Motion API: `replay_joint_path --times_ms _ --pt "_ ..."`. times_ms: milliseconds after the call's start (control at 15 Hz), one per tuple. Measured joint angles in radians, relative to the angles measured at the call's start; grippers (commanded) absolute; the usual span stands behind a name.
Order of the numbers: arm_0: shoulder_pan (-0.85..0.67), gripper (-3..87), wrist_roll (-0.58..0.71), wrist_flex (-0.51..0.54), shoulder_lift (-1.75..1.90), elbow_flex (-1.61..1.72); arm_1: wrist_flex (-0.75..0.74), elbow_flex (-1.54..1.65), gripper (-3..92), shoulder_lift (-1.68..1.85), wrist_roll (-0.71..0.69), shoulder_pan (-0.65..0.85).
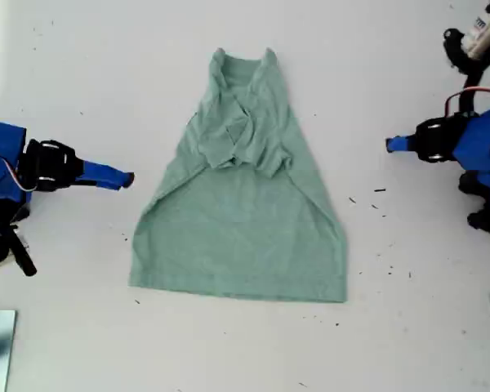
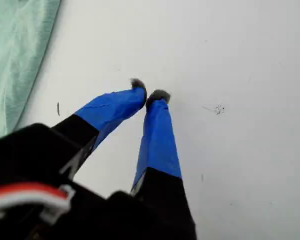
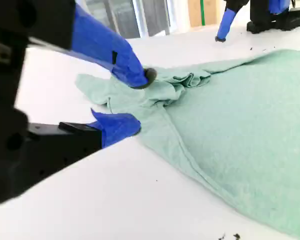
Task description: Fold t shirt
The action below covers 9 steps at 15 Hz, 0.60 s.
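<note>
Mostly bare white table [image 1: 82, 343], t shirt [image 1: 245, 220] spread centrally.

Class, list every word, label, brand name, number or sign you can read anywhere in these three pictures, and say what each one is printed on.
None: no readable text in any view.
The t shirt is plain, with no print or visible label.
The blue claws and black arm parts show no lettering.
The dark marks on the white table are specks, not writing.
</note>
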Motion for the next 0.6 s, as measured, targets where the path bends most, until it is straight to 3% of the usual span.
replay_joint_path --times_ms 133,267,333,467,600 --pt "0.000 11.2 0.000 0.000 0.000 0.000 0.000 0.000 6.2 0.002 0.086 -0.083" --pt "0.000 11.2 0.000 0.000 0.000 0.000 0.000 0.002 6.4 0.006 0.420 -0.115" --pt "-0.002 11.2 0.000 0.000 0.000 0.000 0.000 0.002 4.9 0.006 0.494 -0.152" --pt "-0.002 -0.1 0.000 0.000 0.000 0.000 -0.002 0.002 2.2 0.008 0.413 -0.245" --pt "-0.002 -0.1 0.000 0.000 0.000 0.000 -0.015 -0.003 2.1 0.008 0.431 -0.293"
